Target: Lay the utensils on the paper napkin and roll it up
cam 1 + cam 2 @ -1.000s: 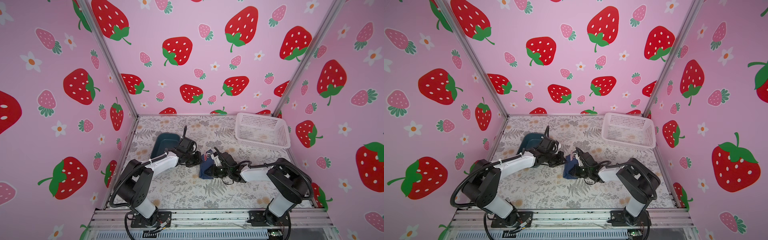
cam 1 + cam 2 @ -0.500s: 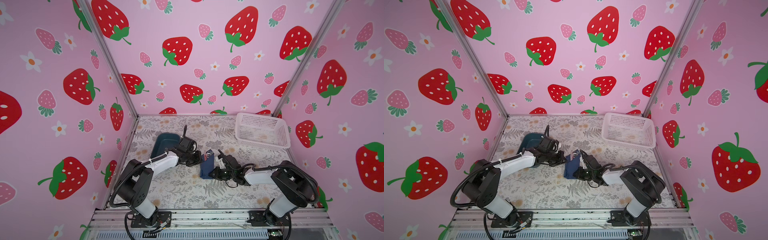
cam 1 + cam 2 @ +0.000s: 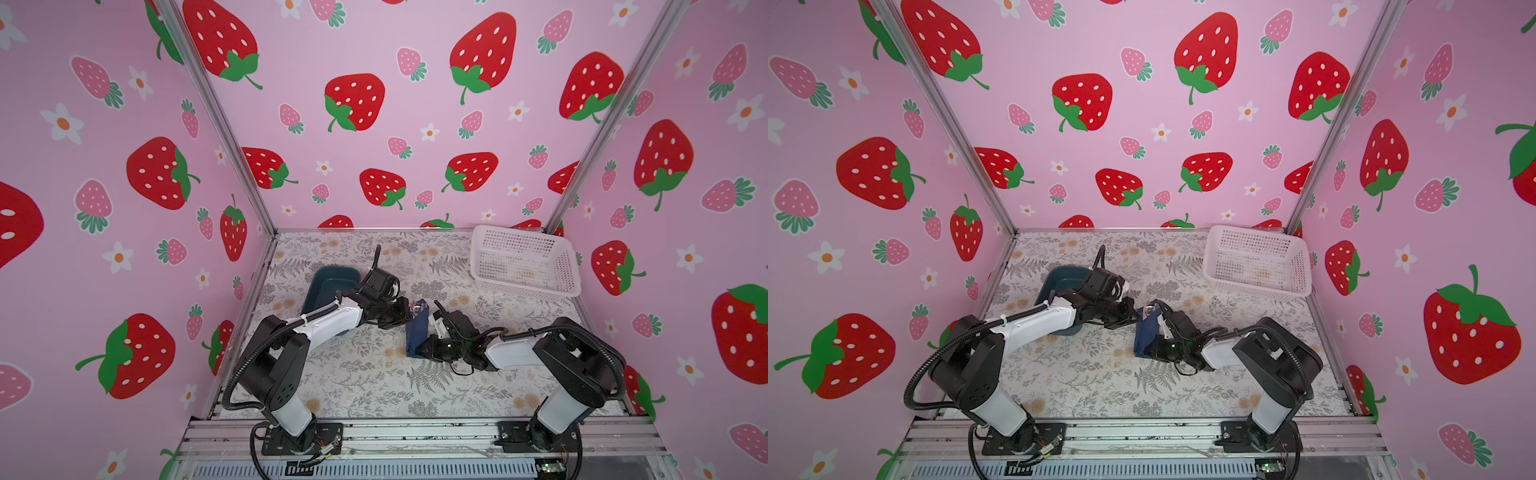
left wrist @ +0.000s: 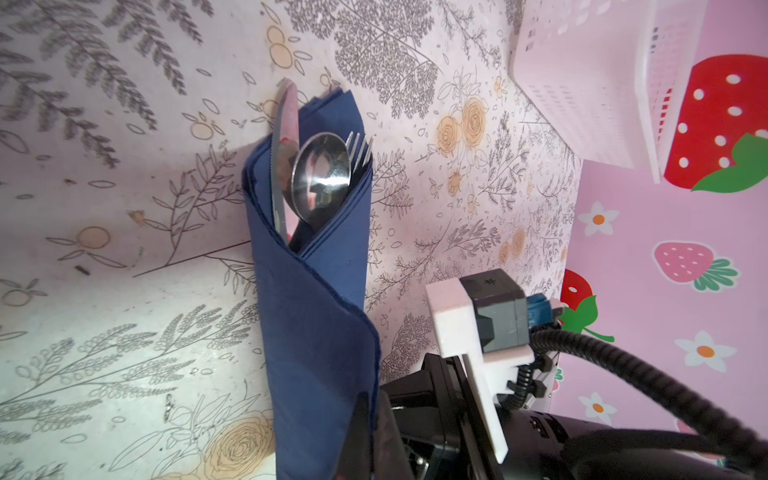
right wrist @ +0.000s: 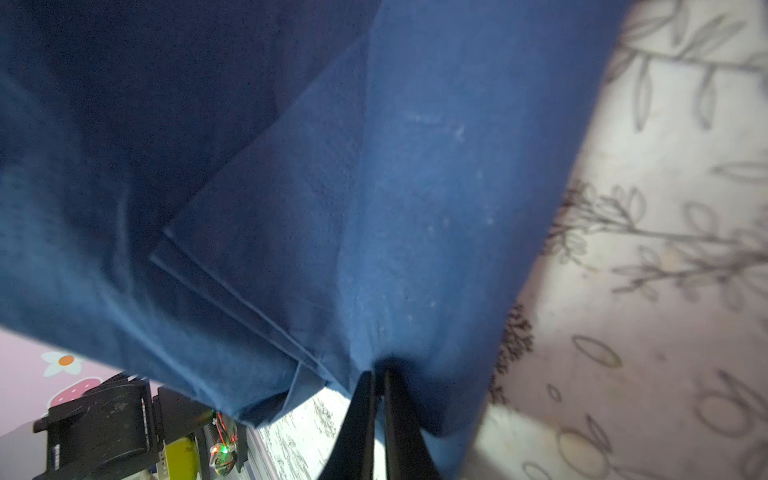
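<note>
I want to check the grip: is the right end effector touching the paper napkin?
Touching. The right wrist view shows the right end effector pinching the paper napkin edge.

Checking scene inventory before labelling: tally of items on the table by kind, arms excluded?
Utensils: 3 (knife, spoon, fork, all inside the roll)
Paper napkin: 1
Teal tub: 1
White basket: 1
Total: 6

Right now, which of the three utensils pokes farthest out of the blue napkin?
The knife: its serrated blade reaches as far as the napkin's pointed tip, while the spoon and fork stop short of it.
</note>
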Tool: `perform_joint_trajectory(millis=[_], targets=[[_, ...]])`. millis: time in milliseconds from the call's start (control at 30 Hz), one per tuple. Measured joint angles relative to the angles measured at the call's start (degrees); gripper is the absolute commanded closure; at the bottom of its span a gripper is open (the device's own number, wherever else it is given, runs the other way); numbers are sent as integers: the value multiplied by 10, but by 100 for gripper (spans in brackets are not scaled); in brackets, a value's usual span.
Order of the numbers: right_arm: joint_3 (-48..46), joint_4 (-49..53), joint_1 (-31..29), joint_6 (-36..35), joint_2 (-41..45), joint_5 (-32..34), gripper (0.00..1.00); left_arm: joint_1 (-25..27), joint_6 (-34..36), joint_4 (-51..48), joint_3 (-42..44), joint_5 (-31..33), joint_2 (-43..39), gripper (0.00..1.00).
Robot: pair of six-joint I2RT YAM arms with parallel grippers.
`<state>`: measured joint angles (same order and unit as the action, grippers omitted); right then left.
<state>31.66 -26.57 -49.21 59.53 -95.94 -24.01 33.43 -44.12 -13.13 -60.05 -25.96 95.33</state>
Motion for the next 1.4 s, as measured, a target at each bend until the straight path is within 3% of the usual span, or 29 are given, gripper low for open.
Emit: perform_joint_trajectory(millis=[633, 1400], targets=[[-4, -13, 2, 2, -3, -1, 88, 51, -42, 5, -61, -11, 69, 100], [-50, -28, 23, 11, 58, 5, 87, 54, -67, 26, -61, 5, 75, 100]])
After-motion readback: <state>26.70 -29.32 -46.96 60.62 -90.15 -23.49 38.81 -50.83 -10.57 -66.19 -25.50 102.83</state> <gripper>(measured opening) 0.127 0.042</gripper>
